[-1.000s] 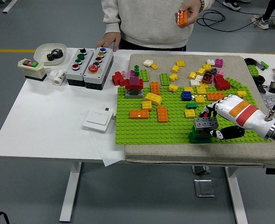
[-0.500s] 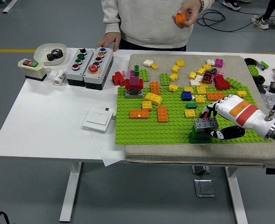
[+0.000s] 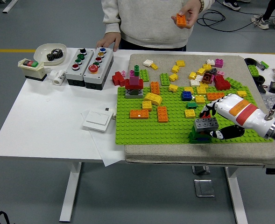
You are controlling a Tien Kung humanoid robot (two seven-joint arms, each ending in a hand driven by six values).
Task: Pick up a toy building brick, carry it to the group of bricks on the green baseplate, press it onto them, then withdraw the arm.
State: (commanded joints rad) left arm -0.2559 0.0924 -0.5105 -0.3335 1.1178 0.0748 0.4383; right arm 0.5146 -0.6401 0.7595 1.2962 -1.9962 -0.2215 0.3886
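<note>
A grey brick (image 3: pixel 202 123) tops a small stack with a dark green base (image 3: pixel 196 137) at the front right of the green baseplate (image 3: pixel 142 133). My right hand (image 3: pixel 210 124) comes in from the right and is shut on the grey brick, fingers over its far side and thumb (image 3: pixel 220 134) at its near side. Other bricks stand on the plate: an orange one (image 3: pixel 139 114), another orange one (image 3: pixel 162 113), a yellow one (image 3: pixel 152 98), and a red, pink and grey pile (image 3: pixel 134 84). My left arm does not show.
Several loose bricks lie on the grey mat (image 3: pixel 174 156) behind the plate. A person at the far side holds up an orange brick (image 3: pixel 180 19); their other hand (image 3: pixel 108 43) rests by the button boxes (image 3: pixel 88 60). A white switch (image 3: pixel 97 120) lies left of the plate.
The person's hand has turned the orange brick slightly. My right hand has stayed on the grey brick with almost no movement.
</note>
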